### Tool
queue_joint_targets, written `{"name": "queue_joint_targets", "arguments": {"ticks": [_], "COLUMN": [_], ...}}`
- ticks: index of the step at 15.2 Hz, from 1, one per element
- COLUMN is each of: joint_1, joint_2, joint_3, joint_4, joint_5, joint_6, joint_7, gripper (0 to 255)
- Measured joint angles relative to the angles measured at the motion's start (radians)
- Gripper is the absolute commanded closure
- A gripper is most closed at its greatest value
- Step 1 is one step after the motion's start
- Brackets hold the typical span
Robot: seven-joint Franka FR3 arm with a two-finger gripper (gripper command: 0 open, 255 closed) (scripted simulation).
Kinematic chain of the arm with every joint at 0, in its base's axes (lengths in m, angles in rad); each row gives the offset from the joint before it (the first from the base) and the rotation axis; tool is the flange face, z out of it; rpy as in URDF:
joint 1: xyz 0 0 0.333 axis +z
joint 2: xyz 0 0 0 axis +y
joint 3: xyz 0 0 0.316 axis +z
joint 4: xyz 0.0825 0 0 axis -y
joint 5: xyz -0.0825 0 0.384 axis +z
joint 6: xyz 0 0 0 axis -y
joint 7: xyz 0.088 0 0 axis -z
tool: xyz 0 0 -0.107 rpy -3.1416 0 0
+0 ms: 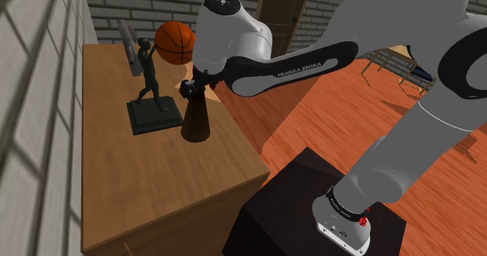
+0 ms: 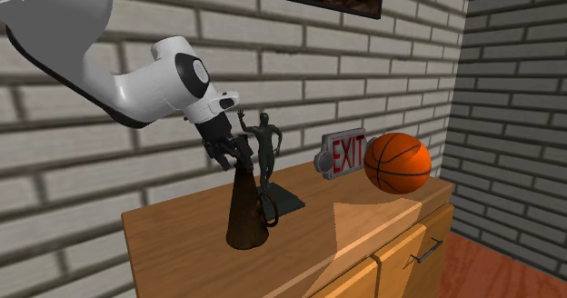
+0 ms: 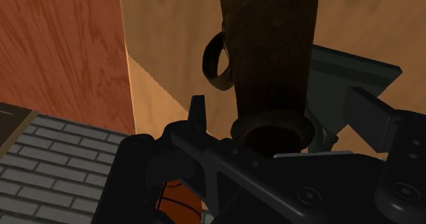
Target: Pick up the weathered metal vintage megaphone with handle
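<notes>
**Over the megaphone's neck, grip not yet closed**

On top of the wooden cabinet (image 2: 182, 242) the megaphone (image 2: 247, 210) stands upright, with its wide bell down on the wood and its narrow end pointing up. It is a dark brown, rough-looking cone with a loop handle (image 3: 217, 62) on its side. Just beside it is a dark statue (image 2: 265, 146) of a ball player on a flat base. An exit sign (image 2: 343, 153) and a basketball (image 2: 397, 163) sit further along the top, towards the second exterior view's right.

Judging by how things lie, the approach is done and the pick itself is not. The gripper (image 3: 281, 105) hangs right at the top of the cone, lined up with the narrow end. In both outside views the bell rests flat on the cabinet, so nothing has been lifted. Closing on the neck and raising the megaphone are what remain.

Seen from the wrist, the fingers (image 3: 198, 113) are spread wide, one on each side of the narrow end. A gap shows on both sides, so they appear released and not touching the cone. The hand holds nothing. The neck is slim and tapered, so I would expect a grip here to need firm pressure to keep the cone from slipping down.
</notes>
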Motion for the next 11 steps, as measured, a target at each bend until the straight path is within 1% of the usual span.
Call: {"name": "queue_joint_targets", "arguments": {"ticks": [11], "joint_1": [0.0], "joint_2": [-0.001], "joint_3": [0.0], "joint_4": [0.001], "joint_5": [0.001], "joint_6": [-0.001], "joint_7": [0.0], "gripper": [255]}}
